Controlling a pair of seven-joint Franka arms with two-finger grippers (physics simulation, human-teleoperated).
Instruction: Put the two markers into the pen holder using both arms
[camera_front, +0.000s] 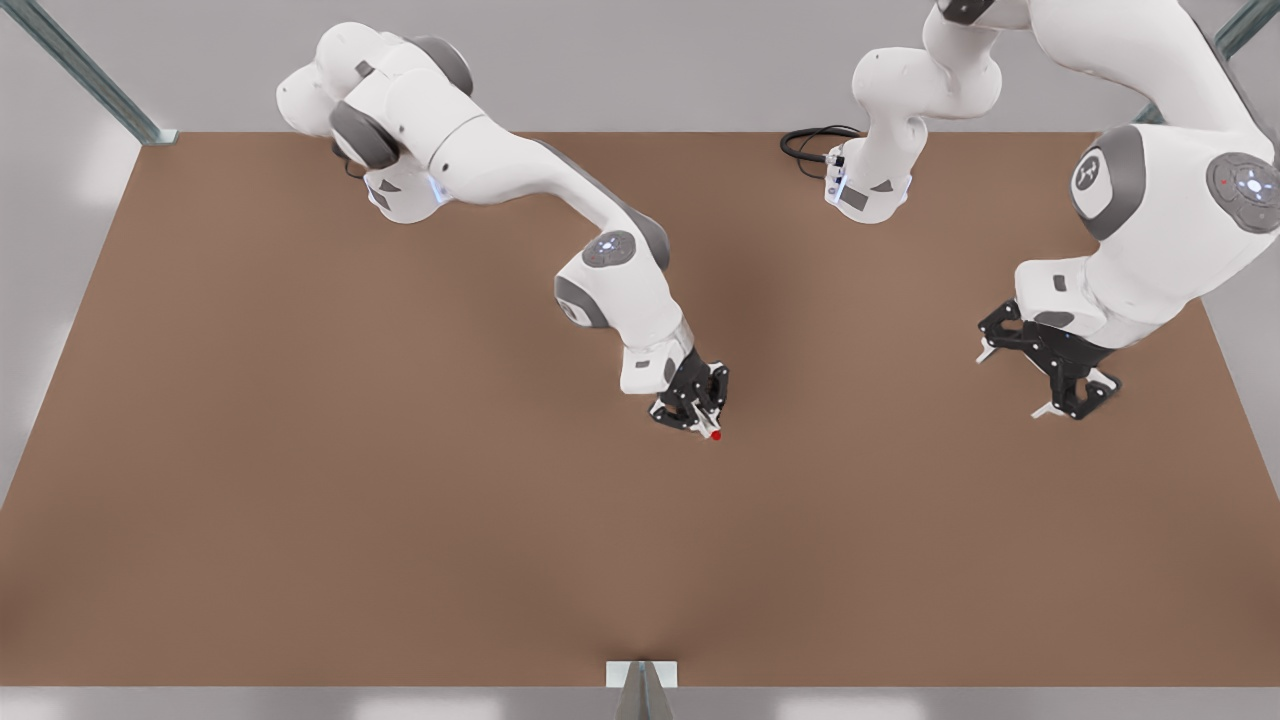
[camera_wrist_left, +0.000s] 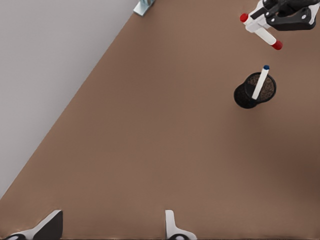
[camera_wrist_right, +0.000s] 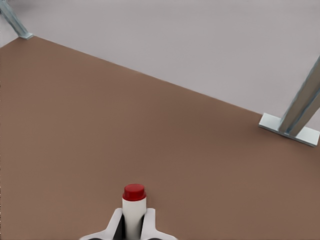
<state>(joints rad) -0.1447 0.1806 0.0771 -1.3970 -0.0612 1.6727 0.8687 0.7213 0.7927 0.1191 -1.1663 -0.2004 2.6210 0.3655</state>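
My right gripper (camera_front: 700, 420) is shut on the red-capped marker (camera_front: 716, 435) near the middle of the table; its red tip pokes out below the fingers. From the right wrist, the marker (camera_wrist_right: 133, 207) stands between the two fingers of that gripper (camera_wrist_right: 133, 222). The left wrist view shows the same marker (camera_wrist_left: 265, 36) held in the right gripper (camera_wrist_left: 272, 20), a short way from the black mesh pen holder (camera_wrist_left: 244, 96). The blue-capped marker (camera_wrist_left: 261, 82) leans inside the holder. My left gripper (camera_front: 1015, 381) hangs open over the table at the front view's right, fingertips (camera_wrist_left: 170, 222) apart with nothing between them.
The brown table (camera_front: 300, 500) is ringed by metal frame posts (camera_wrist_right: 295, 117) at its corners and one post (camera_front: 640, 680) at the near edge. A black cable (camera_front: 810, 140) coils by the arm base at the back.
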